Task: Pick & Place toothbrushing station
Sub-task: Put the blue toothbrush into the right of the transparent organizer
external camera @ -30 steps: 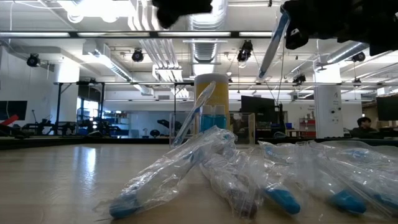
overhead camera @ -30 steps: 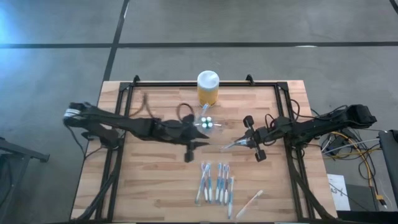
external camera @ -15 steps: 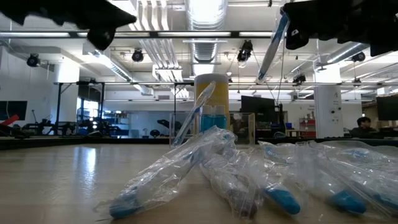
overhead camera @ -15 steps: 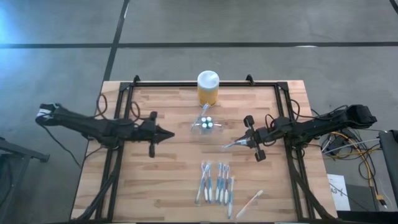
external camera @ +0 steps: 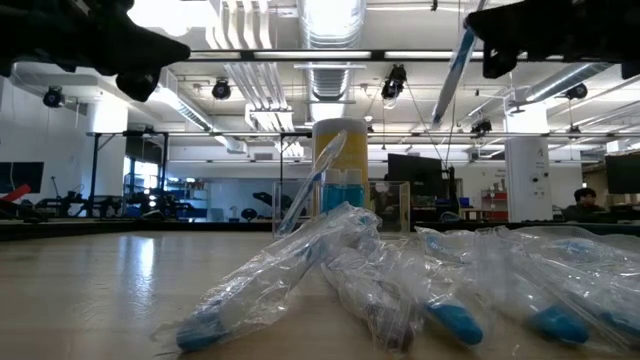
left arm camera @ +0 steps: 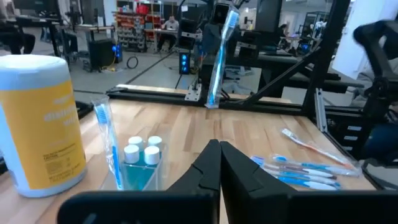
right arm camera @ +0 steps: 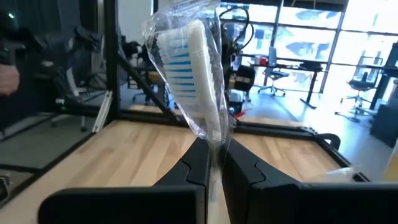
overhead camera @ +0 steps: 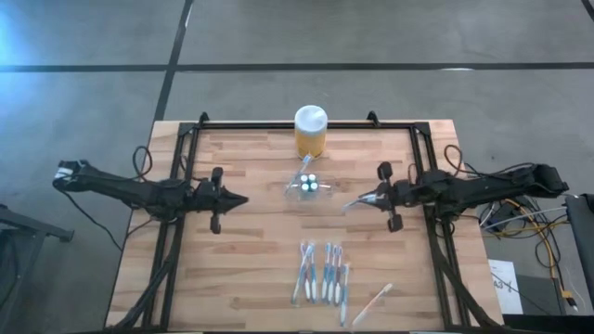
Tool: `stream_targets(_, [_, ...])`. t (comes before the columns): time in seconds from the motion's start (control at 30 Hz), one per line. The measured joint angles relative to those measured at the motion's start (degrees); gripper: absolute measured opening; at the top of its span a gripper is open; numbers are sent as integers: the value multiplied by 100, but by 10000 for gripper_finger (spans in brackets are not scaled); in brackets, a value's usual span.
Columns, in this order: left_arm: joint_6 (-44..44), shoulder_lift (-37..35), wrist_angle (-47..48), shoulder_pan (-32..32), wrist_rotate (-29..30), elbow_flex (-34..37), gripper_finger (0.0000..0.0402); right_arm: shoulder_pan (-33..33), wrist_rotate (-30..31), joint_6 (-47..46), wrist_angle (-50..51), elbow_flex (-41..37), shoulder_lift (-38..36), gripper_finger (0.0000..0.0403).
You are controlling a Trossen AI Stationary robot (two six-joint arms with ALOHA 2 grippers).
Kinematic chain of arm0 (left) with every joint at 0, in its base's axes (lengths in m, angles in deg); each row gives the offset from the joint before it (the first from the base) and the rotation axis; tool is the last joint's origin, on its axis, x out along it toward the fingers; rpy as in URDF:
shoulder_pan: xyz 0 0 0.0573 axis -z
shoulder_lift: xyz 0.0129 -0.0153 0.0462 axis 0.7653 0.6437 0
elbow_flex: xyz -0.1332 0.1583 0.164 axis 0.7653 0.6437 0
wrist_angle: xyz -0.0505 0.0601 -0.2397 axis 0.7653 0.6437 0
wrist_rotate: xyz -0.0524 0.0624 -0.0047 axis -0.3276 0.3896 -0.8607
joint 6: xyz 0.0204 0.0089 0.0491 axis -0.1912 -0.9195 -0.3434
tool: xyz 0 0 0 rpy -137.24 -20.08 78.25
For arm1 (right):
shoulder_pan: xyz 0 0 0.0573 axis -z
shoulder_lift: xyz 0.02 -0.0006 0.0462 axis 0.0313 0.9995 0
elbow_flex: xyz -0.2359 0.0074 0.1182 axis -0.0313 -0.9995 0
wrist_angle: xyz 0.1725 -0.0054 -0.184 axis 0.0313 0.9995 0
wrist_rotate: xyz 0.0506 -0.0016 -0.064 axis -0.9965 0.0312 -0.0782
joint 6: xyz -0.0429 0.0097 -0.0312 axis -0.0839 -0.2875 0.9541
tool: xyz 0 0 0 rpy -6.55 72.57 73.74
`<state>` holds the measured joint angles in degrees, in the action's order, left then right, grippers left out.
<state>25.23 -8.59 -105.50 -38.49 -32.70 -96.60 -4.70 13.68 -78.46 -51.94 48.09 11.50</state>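
Note:
The toothbrushing station (overhead camera: 310, 185), a low clear holder with small white-capped tubes, stands mid-table. A wrapped blue toothbrush (left arm camera: 107, 140) leans up out of it. My left gripper (overhead camera: 243, 199) hangs shut and empty to the station's left, above the table, pointing level at the station (left arm camera: 140, 163). To the station's right, my right gripper (overhead camera: 371, 198) is shut on another wrapped toothbrush (right arm camera: 186, 62), held above the table. The low view shows that toothbrush (external camera: 455, 70) slanting down from the gripper. My right gripper pinches the wrapped toothbrush's handle (right arm camera: 215, 144) between its two fingers, through the clear wrapper. The fingers come level from the table's right side. The brush is lifted clear of the table, its handle end (right arm camera: 185, 59) pointing away from the fingers toward the station.
A yellow jar with a white lid (overhead camera: 310, 132) stands at the far edge behind the station. Several wrapped toothbrushes (overhead camera: 323, 274) lie side by side near the front edge, and a single one (overhead camera: 373, 302) lies to their right. Black frame rails (overhead camera: 176, 232) run along the table's sides.
My left gripper has drawn back from the station toward the table's left edge and sunk a little, leaving the toothbrush standing in the station. My right gripper has shifted slightly toward the right edge, its toothbrush still held.

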Motion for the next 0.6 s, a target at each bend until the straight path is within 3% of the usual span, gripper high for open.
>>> stream_targets(0.27, [16,-96,24,-9,-44,28,4,-9,182,-295,1127,-7,-1393,15])
stream_targets(0.6, [36,2,175,-4,-77,55,15,-8,517,-383,1394,-365,-1826,15])
